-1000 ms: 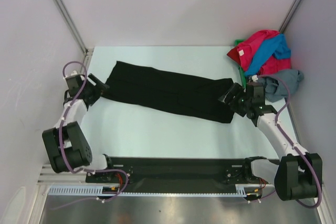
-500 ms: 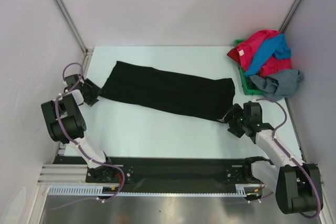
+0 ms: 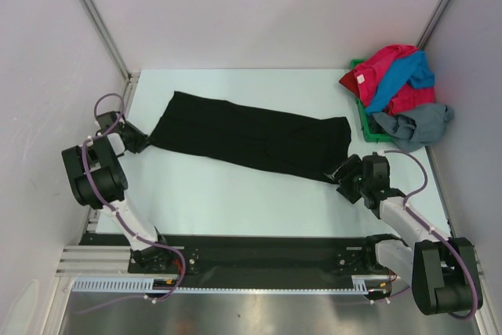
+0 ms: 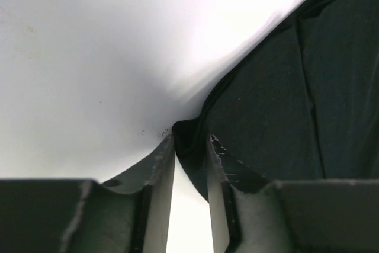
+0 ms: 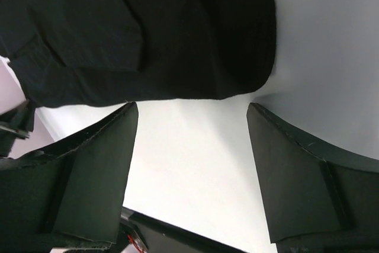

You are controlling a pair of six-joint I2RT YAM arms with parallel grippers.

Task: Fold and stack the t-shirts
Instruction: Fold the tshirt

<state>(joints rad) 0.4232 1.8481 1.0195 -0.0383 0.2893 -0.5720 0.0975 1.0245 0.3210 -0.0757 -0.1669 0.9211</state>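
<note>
A black t-shirt (image 3: 251, 140) lies folded into a long strip slanting across the table. My left gripper (image 3: 143, 140) is at the strip's left near corner. In the left wrist view its narrow jaws (image 4: 190, 140) pinch that corner of the black cloth (image 4: 284, 99). My right gripper (image 3: 345, 172) rests low at the strip's right near corner. In the right wrist view it (image 5: 190, 108) stands wide open, with the shirt's edge (image 5: 148, 34) just beyond its fingertips and bare table between them. Red-pink (image 3: 384, 68), bright blue (image 3: 401, 78) and grey (image 3: 416, 123) t-shirts are heaped at the back right.
The heap sits on a green bin (image 3: 364, 125) in the back right corner, close behind the right arm. White walls and metal posts enclose the table (image 3: 235, 194). A black rail (image 3: 259, 253) runs along the near edge between the arm bases.
The left arm drew back and its gripper closed onto the shirt's left corner. The right gripper came off the shirt's right end toward me and now lies at its near right corner, still open.
</note>
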